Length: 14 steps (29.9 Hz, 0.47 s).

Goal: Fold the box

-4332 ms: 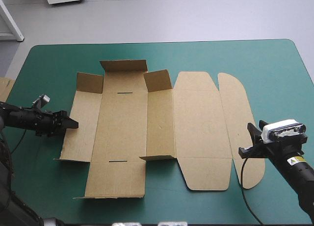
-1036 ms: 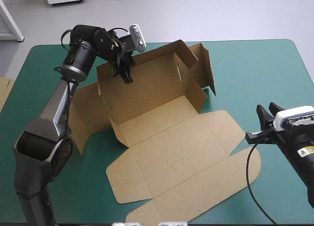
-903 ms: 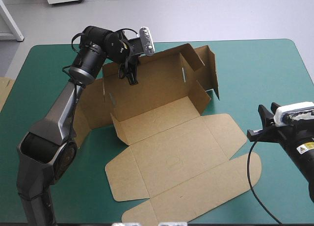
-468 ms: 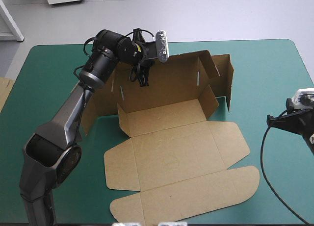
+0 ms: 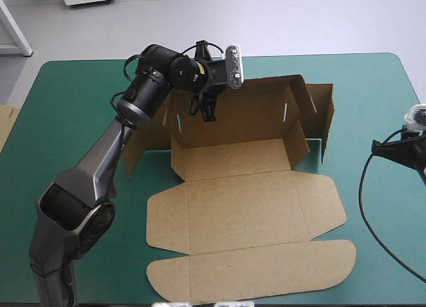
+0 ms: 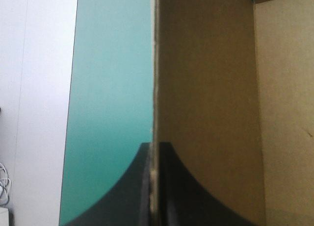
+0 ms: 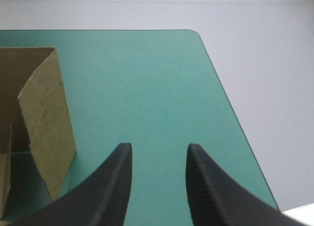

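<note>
We have the box (image 5: 247, 187) in the middle of the high view, set square to the table. Its long rear wall (image 5: 246, 117) stands upright in the upper middle of the frame. The floor panel (image 5: 233, 159) lies just below it, and the lid (image 5: 246, 214) and rounded tuck flap (image 5: 253, 274) lie flat toward the lower edge.

Our left gripper (image 5: 208, 112) reaches in from the lower left and pinches the top edge of that rear wall. In the left wrist view its black fingers (image 6: 186, 196) are pressed all but together with the brown sheet between them, one on the outer face above the teal-green cover (image 5: 53, 100), the other on the inner face. We judge that this pinch is what holds the wall up, since nothing looks tucked or locked.

At the upper right the end flap (image 5: 325, 117) stands bent round the corner and hangs free, so it is probably the next piece to turn inward.

Our right gripper (image 7: 158, 148) grips nothing. Its fingers are spread apart over bare cover at the right edge of the frame, clear of the box, with the end flap off to one side. We take it that it is parked there to leave the board room, within reach of that flap.
</note>
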Available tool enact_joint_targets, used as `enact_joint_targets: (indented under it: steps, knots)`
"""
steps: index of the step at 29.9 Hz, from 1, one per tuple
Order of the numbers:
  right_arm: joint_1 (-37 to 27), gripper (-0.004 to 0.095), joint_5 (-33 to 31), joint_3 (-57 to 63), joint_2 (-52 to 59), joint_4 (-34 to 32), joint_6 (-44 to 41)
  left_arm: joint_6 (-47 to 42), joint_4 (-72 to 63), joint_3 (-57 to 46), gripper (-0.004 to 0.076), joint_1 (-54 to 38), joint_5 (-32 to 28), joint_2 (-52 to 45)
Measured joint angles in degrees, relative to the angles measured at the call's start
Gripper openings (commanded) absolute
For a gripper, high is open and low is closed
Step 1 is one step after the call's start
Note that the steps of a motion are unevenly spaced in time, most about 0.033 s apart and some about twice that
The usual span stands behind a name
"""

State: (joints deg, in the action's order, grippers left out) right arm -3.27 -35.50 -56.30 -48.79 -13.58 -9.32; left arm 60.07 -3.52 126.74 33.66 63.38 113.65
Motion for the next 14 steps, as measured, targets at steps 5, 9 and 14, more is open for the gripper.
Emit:
enact_joint_targets:
  steps: [5, 9, 14]
  knots:
    - [-0.41, 0.0354, 0.51, -0.77, -0.95, -0.68, -0.78, 0.32, 1.21, 0.00, -0.0010, 3.51, -2.09, 0.00]
    - [-0.41, 0.0354, 0.46, -0.95, -1.10, -1.05, -0.96, 0.32, 3.52, 0.00, -0.0010, 5.38, -2.04, 0.00]
    - [-0.41, 0.0354, 0.78, -0.95, -1.10, -4.05, -2.73, -1.50, 6.93, -1.39, -0.0010, 6.71, -2.38, 0.00]
